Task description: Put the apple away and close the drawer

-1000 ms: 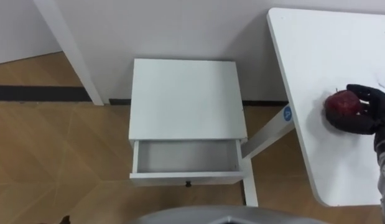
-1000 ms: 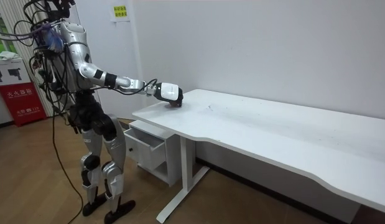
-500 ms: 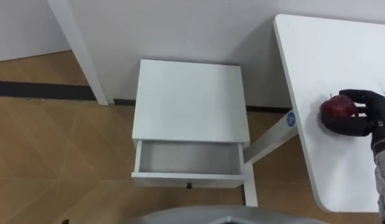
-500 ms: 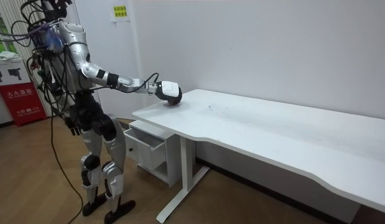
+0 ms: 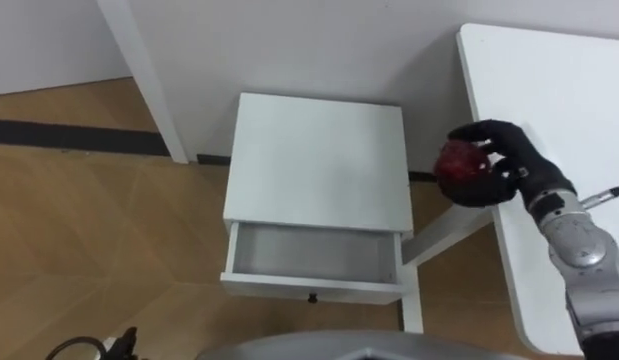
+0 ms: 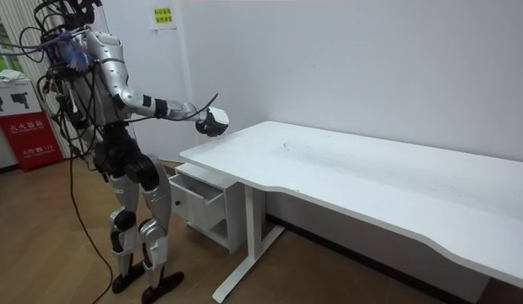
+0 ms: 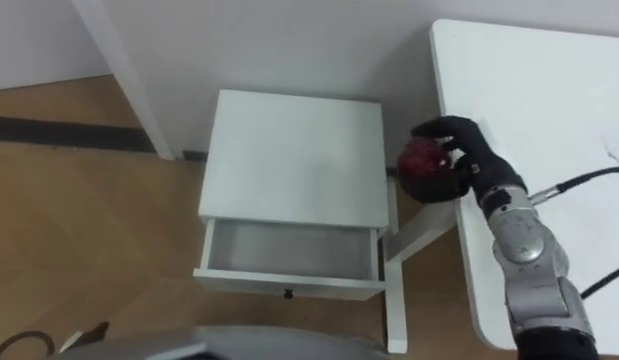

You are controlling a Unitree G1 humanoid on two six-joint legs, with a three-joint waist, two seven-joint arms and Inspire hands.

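A dark red apple (image 5: 459, 162) is held in the air by my right hand (image 5: 504, 160), whose black fingers curl round it. The hand hangs past the left edge of the white table (image 5: 569, 110), beside the right edge of the small white cabinet (image 5: 319, 160). Below the cabinet's top, the drawer (image 5: 314, 256) is pulled open towards me and nothing shows inside it. In the room view I stand in front of the cabinet (image 6: 198, 198) with the right arm stretched out and the hand (image 6: 212, 123) near the table's corner. My left hand (image 6: 100, 171) hangs by my hip.
A white table leg (image 5: 444, 232) slants down right of the drawer. A white wall post (image 5: 149, 80) stands left of the cabinet, on the wooden floor (image 5: 89, 250). A red sign (image 6: 29, 135) stands behind me in the room view.
My right hand has lifted the apple off the table and carried it left, past the table's edge towards the cabinet. The head camera has shifted a little.
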